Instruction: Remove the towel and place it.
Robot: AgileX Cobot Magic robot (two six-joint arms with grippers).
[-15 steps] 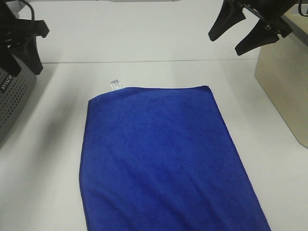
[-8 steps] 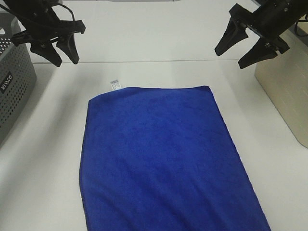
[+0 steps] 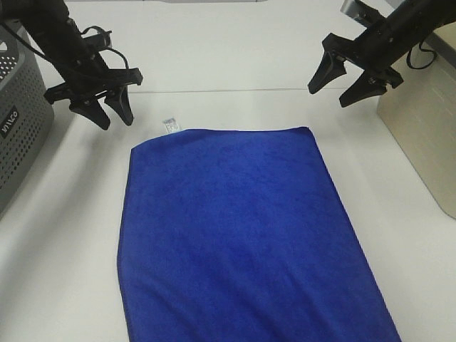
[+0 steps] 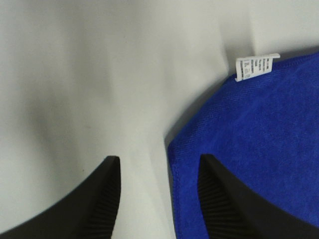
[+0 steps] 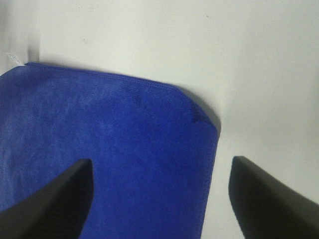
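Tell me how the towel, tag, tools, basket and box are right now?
Towel, spread flat on the table, not held.
Tag, flat at the towel's far left corner.
Left tool, open, empty, near the tag corner.
Right tool, open wide, empty, near the other far corner.
Grey basket, upright at the left edge.
Beige box, upright at the right edge.

White lettering (image 3: 8, 122) on the wall of the grey perforated plastic basket (image 3: 25, 92), left of the royal-blue plush rectangular towel (image 3: 242, 235): characters not reliably legible. Small white fabric tag (image 4: 255, 66) at the towel's corner: print too fine to read.
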